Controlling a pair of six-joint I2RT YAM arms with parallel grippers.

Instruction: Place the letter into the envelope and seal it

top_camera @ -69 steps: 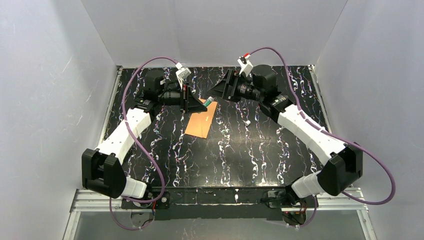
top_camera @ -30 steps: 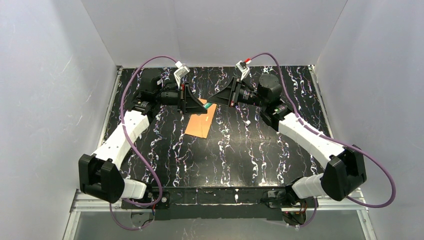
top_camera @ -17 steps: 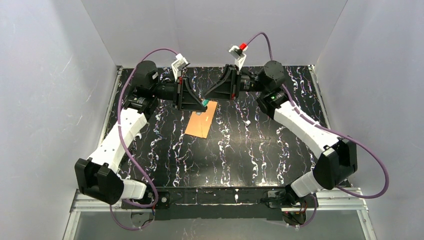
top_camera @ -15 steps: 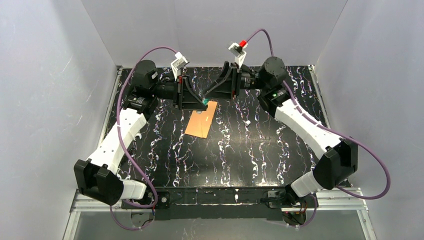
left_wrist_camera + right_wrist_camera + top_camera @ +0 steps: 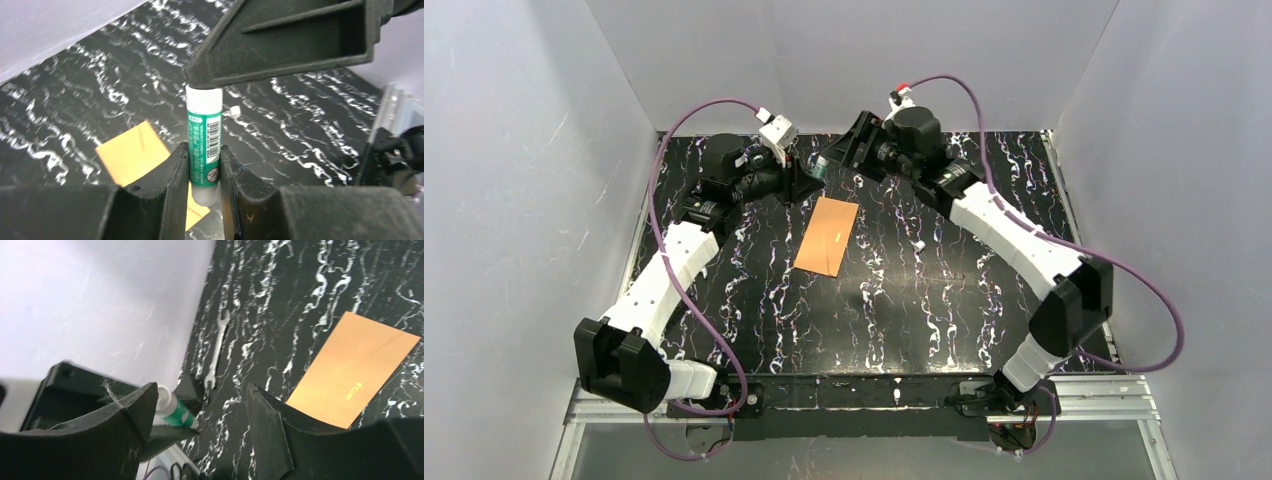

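Note:
The orange envelope (image 5: 827, 235) lies flat on the black marbled table, also seen as the envelope (image 5: 131, 156) and the envelope (image 5: 355, 369). No letter is in view. Behind the envelope's far end, my left gripper (image 5: 808, 183) is shut on a green and white glue stick (image 5: 204, 134), gripping its lower part (image 5: 204, 152). My right gripper (image 5: 828, 160) stands open (image 5: 200, 401) just beyond it. The glue stick (image 5: 175, 410) has its white end against one right finger (image 5: 134, 412); the other finger is well apart from it.
A small white piece (image 5: 918, 244) lies on the table right of the envelope. A metal wrench (image 5: 216, 356) lies near the left wall. White walls enclose the table on three sides.
Both grippers have drawn back from the envelope's far corner toward the rear wall, the glue stick going with the left one. The right gripper's jaws have closed a little.

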